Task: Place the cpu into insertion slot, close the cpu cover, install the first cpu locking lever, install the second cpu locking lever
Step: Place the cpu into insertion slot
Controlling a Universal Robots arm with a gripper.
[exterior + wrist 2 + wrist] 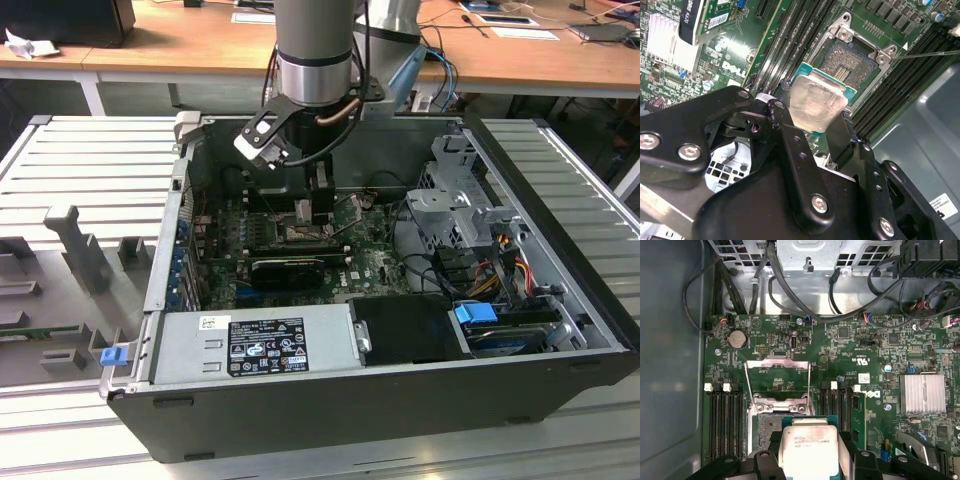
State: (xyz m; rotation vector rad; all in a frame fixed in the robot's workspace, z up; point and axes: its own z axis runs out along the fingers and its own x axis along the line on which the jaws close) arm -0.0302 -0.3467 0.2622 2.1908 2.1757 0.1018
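My gripper (pixel 812 122) is shut on the cpu (pixel 817 102), a flat square chip with a dull silver top, held by two opposite edges between the black fingers (pixel 785 115). The cpu (pixel 807 447) hangs tilted a little above the insertion slot (pixel 847 62), overlapping one side of it. The slot's dark pin field (pixel 769 426) lies bare on the green motherboard. The cpu cover (pixel 778 363), a thin metal frame with a square window, is flipped open and lies back from the slot. A thin locking lever (pixel 930 53) sticks out beside the slot. In the exterior view the gripper (pixel 305 205) reaches down inside the computer case.
Long black memory slots (pixel 725 425) flank the insertion slot on both sides. A silver heatsink (pixel 925 392) and a black graphics card (pixel 290 268) sit on the board. A power supply (pixel 255 345), a drive cage (pixel 460 200) and cable bundles (pixel 805 300) crowd the case.
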